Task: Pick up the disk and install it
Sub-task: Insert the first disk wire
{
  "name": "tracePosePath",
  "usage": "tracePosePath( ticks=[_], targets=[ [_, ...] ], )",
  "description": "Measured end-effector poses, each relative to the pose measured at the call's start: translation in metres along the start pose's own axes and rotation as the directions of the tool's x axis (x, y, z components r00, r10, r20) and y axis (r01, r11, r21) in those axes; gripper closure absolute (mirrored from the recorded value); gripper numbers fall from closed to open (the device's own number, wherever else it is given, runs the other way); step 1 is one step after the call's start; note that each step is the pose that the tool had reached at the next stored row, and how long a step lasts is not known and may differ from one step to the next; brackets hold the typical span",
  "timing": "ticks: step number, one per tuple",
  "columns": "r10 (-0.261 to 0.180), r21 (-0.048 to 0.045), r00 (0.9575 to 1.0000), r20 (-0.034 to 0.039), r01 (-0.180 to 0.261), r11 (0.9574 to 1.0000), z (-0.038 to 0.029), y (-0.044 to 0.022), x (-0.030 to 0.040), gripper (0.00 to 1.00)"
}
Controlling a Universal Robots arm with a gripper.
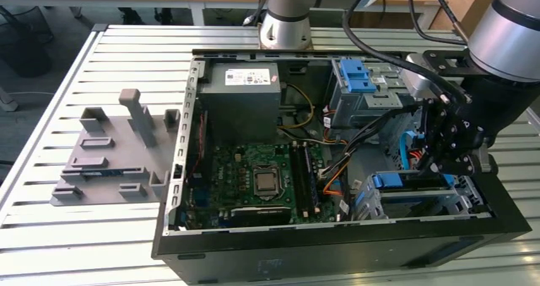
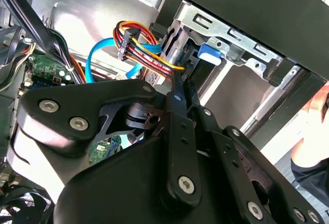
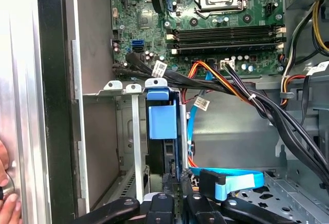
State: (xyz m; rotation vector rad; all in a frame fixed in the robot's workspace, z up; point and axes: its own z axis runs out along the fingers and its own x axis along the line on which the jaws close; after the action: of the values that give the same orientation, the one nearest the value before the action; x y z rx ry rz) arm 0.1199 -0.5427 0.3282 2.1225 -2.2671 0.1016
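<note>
The gripper (image 1: 444, 152) hangs inside the open computer case (image 1: 337, 248), low over the drive cage (image 1: 456, 200) at the near corner on the exterior view's right. In the first wrist view its two black fingers (image 3: 181, 193) stand pressed close together, closed on nothing, against the top of the disk (image 3: 163, 152), which sits on edge in a slot of the cage with its blue plastic frame and tab (image 3: 162, 121) facing the motherboard (image 3: 205, 23). In the exterior view that same blue frame (image 1: 409, 180) shows at the cage mouth, just under the gripper. So the disk is already far down into its bay, between the grey metal walls of the cage, and the step in hand looks like the last part of the install: seating the drive home. Judging from this, the remaining move calls for a straight push along the slot, with the drive kept square so the frame does not bind on the cage rails. Black cable bundles (image 3: 267, 106) and a flat blue data cable (image 3: 241, 179) lie just beside the bay and could snag. A person's hand (image 3: 6, 193) rests at the outer edge of the case.
</note>
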Motion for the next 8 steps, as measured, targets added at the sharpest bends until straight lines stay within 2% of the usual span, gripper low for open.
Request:
tracePosePath(
  ticks=[6, 7, 8],
  targets=[
    [0.0, -0.0001, 1.0, 0.0013, 0.0, 1.0, -0.0014, -0.0001, 0.0001, 0.83],
    [0.0, -0.0001, 1.0, 0.0012, 0.0, 1.0, -0.0029, -0.0001, 0.0002, 0.76],
    [0.0, -0.0002, 1.0, 0.0015, 0.0, 1.0, -0.0045, -0.0001, 0.0003, 0.76]
  ],
)
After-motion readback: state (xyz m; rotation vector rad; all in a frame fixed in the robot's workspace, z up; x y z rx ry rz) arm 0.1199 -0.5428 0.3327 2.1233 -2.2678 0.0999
